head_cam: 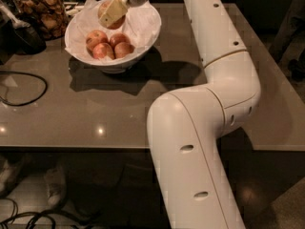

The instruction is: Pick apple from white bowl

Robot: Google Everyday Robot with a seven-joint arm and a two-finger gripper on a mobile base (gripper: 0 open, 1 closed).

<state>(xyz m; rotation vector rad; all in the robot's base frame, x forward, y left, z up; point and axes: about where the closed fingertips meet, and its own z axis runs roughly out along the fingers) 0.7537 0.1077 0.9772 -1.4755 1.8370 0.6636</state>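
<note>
The gripper (112, 14) pinches the apple (104, 7) at the 12 o'clock edge of the white bowl (136, 57), above 4 smaller apples (108, 45). A snack jar (40, 12) stands at the bowl's 10 o'clock.

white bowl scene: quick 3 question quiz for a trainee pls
1. True or false: the claw grips the apple above the white bowl.
2. What stands left of the bowl in this view? A) glass jar of brown snacks B) kettle C) laptop
3. Fill in: the smaller apples lie on crumpled white ____.
Key: 1 true; 2 A; 3 paper.
</note>
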